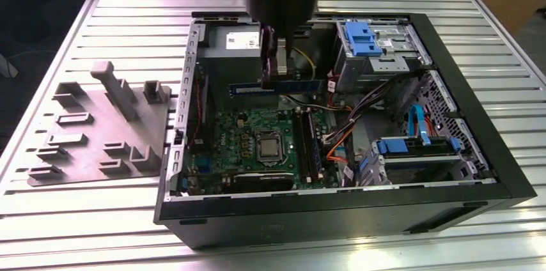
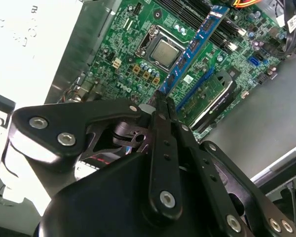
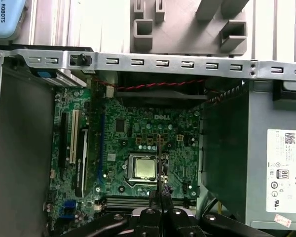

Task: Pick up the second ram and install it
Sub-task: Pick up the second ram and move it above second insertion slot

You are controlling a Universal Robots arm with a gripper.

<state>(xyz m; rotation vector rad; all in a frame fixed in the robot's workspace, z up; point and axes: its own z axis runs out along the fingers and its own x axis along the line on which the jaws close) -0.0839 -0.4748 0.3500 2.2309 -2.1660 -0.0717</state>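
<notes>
Gripper pinching the memory stick, which I hold on edge inside the open case, above the motherboard and apart from it. The stick lies crosswise to the black slots. I judge the edgewise grip keeps its lower edge free for seating.

Qty: 1 PC case, 1 mobo, 1 CPU, 2 ram sticks, 1 grey fixture, 1 table.
</notes>
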